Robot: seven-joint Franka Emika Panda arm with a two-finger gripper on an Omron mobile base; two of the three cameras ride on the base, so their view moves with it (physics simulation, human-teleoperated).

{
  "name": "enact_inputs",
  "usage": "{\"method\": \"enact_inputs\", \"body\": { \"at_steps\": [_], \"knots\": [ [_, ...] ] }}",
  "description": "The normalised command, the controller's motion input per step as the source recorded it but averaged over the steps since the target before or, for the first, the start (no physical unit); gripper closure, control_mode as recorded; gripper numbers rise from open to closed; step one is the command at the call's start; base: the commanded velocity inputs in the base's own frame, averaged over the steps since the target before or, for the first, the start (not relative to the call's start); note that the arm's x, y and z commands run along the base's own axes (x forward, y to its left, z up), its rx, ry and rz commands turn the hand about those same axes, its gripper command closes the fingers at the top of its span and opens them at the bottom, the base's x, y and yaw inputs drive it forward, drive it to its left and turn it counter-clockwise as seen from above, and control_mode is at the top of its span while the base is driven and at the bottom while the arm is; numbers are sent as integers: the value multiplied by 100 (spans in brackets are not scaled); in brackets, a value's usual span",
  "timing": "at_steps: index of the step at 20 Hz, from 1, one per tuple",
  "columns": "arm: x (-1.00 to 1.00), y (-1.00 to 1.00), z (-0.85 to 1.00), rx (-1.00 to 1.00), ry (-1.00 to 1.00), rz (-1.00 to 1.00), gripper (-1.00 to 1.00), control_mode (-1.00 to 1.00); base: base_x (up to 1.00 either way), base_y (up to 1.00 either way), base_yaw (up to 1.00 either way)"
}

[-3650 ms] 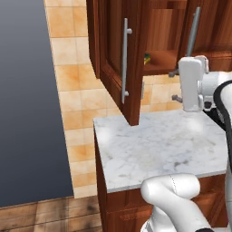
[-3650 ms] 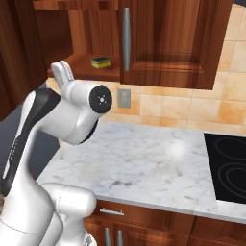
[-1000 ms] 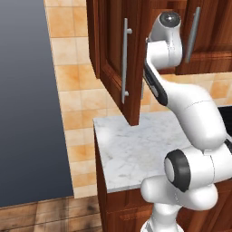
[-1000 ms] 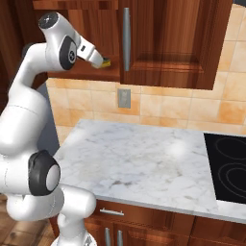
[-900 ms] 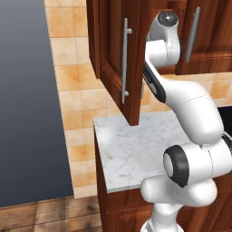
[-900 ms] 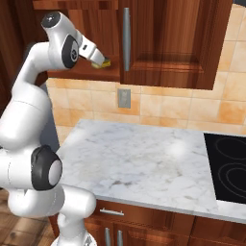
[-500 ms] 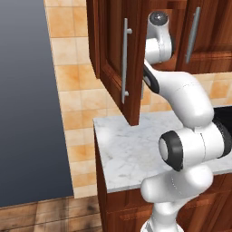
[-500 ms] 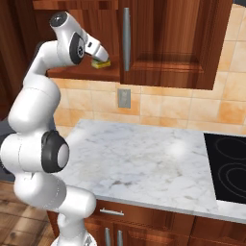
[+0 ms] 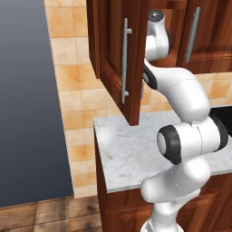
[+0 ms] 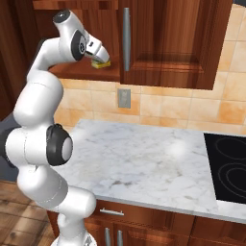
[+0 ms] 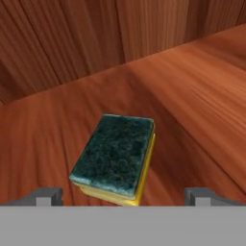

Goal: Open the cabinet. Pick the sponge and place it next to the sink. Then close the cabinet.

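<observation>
The sponge [image 11: 114, 157], green face up, lies flat on the cabinet [image 10: 163, 43] shelf, away from the back wall. In the right base view the hand hides most of it. It sits between the tips of the gripper [image 11: 123, 196], whose jaws are spread wide, holding nothing.

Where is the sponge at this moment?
The sponge lies flat on the wooden shelf inside the open cabinet, green side up. In the hand view it sits just ahead of the open gripper, between its fingertips.
</observation>
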Motion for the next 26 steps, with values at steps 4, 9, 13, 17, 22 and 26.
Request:
{"method": "enact_inputs", "body": {
  "at_steps": [4,9,13,17,22,26],
  "knots": [
    [20,0,-9,0,9,-1,-100,-100,0,0,0],
    [32,0,-13,0,6,-3,-100,-100,0,0,0],
    [25,0,-31,0,9,-5,-100,-100,0,0,0],
    [8,0,-12,0,4,-5,-100,-100,0,0,0],
    [0,0,-5,0,4,-2,-100,-100,0,0,0],
    [0,0,0,0,0,0,100,-100,0,0,0]
  ]
}}
